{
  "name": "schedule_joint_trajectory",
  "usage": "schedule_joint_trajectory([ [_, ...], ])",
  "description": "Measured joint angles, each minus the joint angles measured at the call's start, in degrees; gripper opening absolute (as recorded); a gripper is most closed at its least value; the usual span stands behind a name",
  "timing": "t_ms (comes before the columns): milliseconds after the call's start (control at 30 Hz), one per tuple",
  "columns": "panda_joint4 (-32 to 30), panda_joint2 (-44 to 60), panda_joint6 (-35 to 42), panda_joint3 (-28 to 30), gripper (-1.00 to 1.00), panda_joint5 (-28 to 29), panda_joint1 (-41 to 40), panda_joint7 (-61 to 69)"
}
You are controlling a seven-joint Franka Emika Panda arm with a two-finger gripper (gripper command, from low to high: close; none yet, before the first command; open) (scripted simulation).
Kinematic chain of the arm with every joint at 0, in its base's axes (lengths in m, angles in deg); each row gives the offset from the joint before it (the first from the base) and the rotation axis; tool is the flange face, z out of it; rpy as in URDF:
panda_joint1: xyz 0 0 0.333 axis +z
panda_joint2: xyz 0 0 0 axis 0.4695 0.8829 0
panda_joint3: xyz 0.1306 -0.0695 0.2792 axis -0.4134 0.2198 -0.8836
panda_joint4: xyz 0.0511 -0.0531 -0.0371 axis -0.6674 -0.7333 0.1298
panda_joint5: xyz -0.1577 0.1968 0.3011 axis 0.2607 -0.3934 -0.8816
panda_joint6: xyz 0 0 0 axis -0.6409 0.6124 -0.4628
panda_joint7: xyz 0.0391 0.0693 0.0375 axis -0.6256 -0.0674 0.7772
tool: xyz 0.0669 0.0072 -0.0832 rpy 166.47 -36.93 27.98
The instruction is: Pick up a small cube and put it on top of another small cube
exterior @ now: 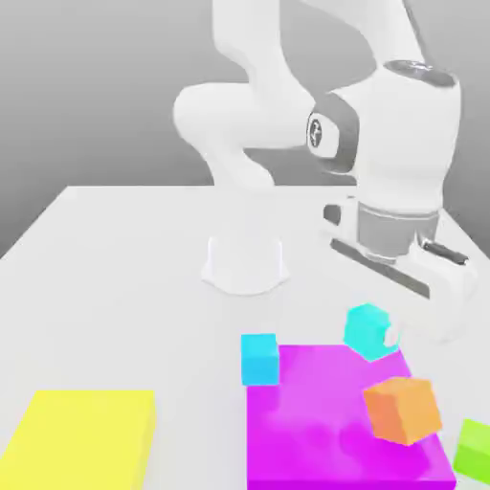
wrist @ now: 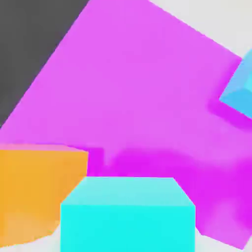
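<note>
The small cube (exterior: 367, 330), plain turquoise, hangs tilted just above the far edge of the magenta mat (exterior: 325, 435), and my gripper (exterior: 387, 335) is shut on it. In the hand view the small cube (wrist: 128, 216) sits close in front of the camera, with its shadow on the magenta mat (wrist: 147, 98). A bluer sky-cyan cube (exterior: 259, 359) rests at the mat's far corner on the exterior view's left, a short way from the held cube; it also appears in the hand view (wrist: 240, 91).
A larger orange cube (exterior: 403, 410) lies tilted on the mat toward the exterior view's right, near the held cube (wrist: 39, 192). A green cube (exterior: 474, 448) sits at the right edge. A yellow mat (exterior: 81, 435) lies at the front left. The arm's white base (exterior: 246, 260) stands behind.
</note>
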Motion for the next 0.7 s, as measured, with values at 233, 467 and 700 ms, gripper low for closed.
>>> schedule_joint_trajectory([
  [233, -6.6, -5.0, 0.0, 6.0, -1.0, -5.7, -4.5, -2.9],
  [467, -8.0, 0.4, -6.6, 5.6, 1.0, -4.4, -5.0, -4.2],
  [700, -6.6, -6.0, 1.1, 6.7, 1.0, -5.8, -4.0, -3.1],
])
